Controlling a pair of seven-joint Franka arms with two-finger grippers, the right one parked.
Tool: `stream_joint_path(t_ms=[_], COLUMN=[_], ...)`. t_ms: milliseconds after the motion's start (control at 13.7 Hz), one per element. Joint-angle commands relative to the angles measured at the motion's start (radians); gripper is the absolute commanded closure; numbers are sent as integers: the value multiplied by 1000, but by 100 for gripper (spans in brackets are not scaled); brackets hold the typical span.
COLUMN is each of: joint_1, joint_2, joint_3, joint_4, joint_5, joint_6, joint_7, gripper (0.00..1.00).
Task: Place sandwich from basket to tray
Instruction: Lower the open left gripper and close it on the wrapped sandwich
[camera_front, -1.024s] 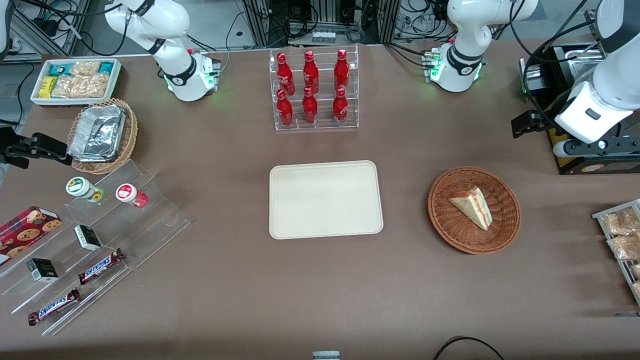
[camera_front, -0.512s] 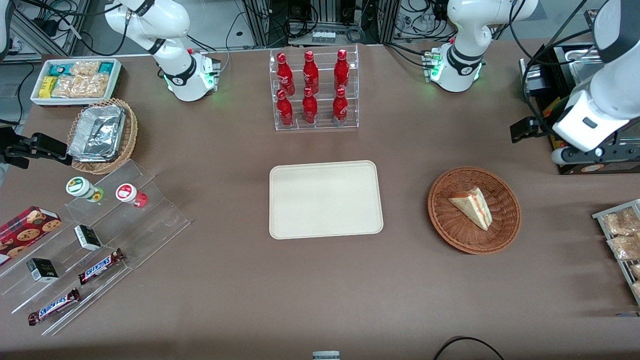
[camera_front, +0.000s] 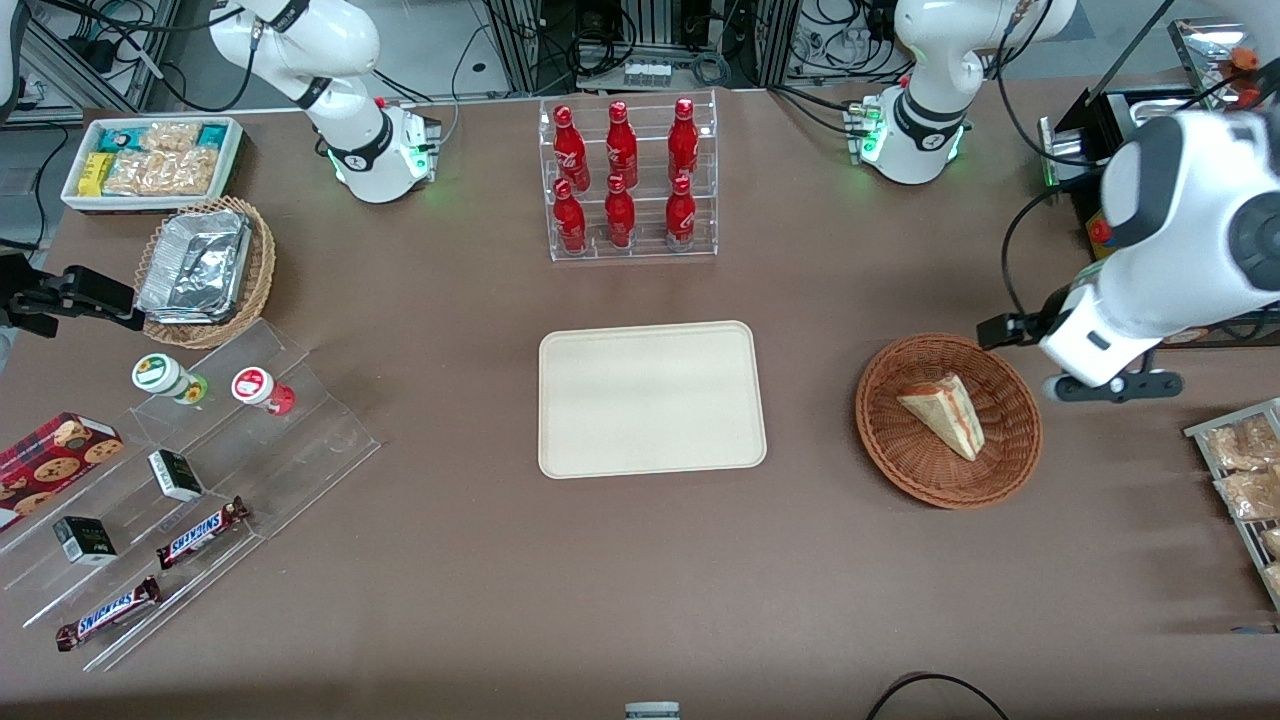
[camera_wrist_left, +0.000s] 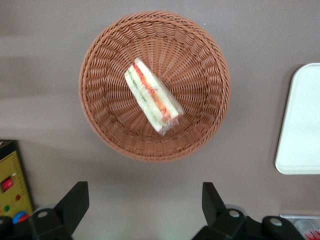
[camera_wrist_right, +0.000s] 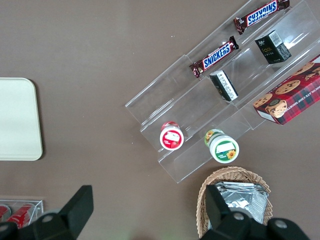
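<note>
From the front, my left arm's gripper (camera_front: 1075, 385) hangs above the table just beside the round reddish-brown wicker basket (camera_front: 948, 420), toward the working arm's end. The pale triangular sandwich wedge (camera_front: 943, 413) lies in the basket, and the flat cream rectangular tray (camera_front: 651, 398) sits bare nearby.

Wrist cam: my 2 fingers (camera_wrist_left: 74, 203) are spread wide, gripping nothing, near the basket (camera_wrist_left: 155, 85) holding the sandwich (camera_wrist_left: 152, 97). The tray's (camera_wrist_left: 301, 122) edge shows too.
</note>
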Motion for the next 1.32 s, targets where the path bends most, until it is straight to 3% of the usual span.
stream_joint_path(t_ms=[0, 293, 878, 1244], joint_1=[6, 9, -2, -3], joint_2=[13, 59, 65, 105], joint_3=[-4, -3, -6, -6], joint_4=[-76, -100, -225, -269], joint_5=[11, 11, 7, 9], joint_6=[109, 188, 412, 475], joint_7=[-3, -73, -651, -700], gripper=[0, 0, 0, 0])
